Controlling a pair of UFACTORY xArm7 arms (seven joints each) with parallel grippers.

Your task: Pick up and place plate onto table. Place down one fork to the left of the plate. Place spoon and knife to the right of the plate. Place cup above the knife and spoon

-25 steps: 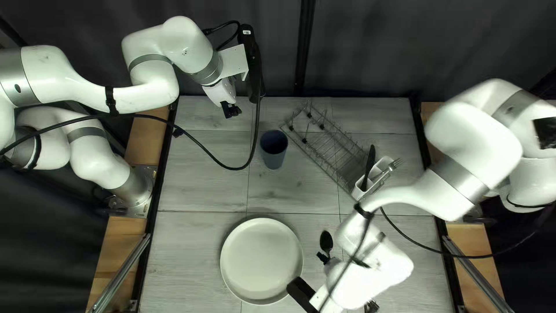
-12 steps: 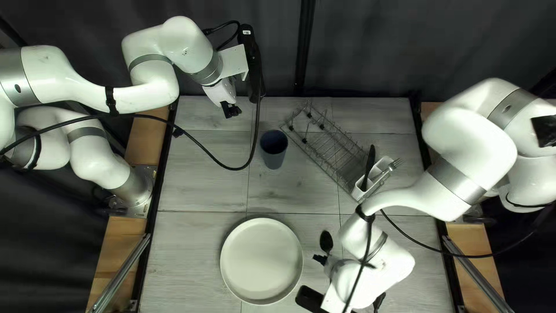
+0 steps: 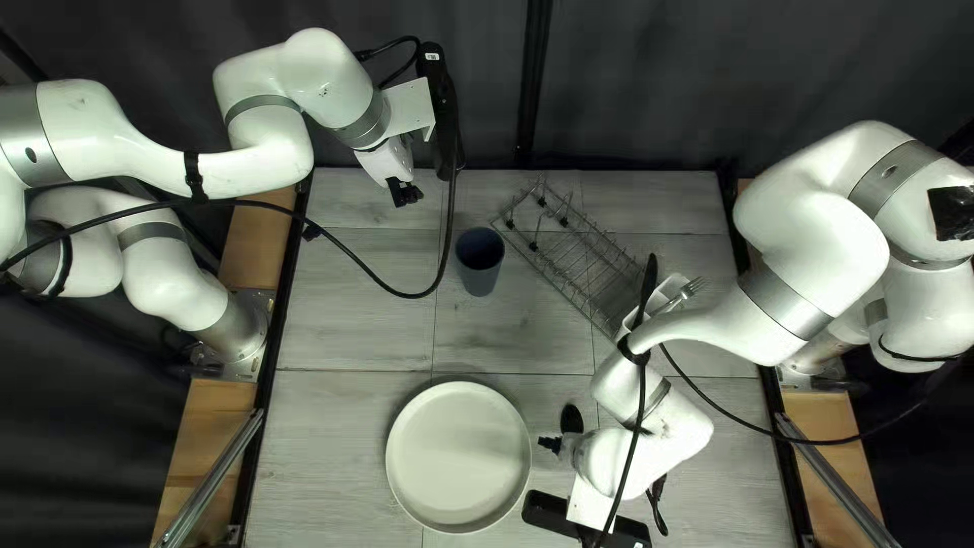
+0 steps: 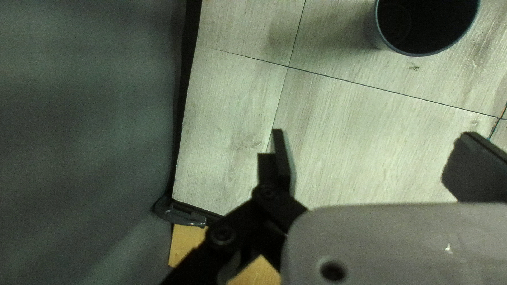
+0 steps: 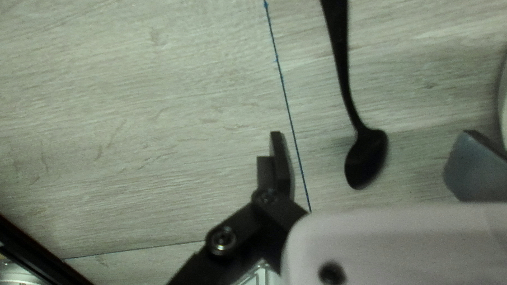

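Observation:
The pale plate point(image 3: 459, 457) lies on the table near its front edge. Right of it my right gripper point(image 3: 549, 444) is partly covered by its arm. The black spoon's bowl point(image 3: 571, 418) shows beside it. In the right wrist view this gripper point(image 5: 372, 134) stands open above the spoon point(image 5: 366, 158), the bowl lying between its fingers, untouched. A dark cup point(image 3: 478, 261) stands upright behind the plate. A black knife point(image 3: 649, 272) and a fork point(image 3: 693, 288) stand in the rack's white holder. My left gripper point(image 3: 404, 193) hovers near the far edge, open and empty in its wrist view point(image 4: 372, 134).
A wire rack point(image 3: 573, 254) stands slanted at the table's back right, the white holder point(image 3: 627, 333) at its near end. My right arm reaches over the table beside the holder, with a black cable point(image 3: 641, 406) hanging along it. The left arm's cable point(image 3: 406, 294) loops near the cup.
My right wrist has turned, and its visible fingertip has moved toward the plate and slightly toward the far edge, covering part of the spoon. The left arm, plate and cup have stayed still.

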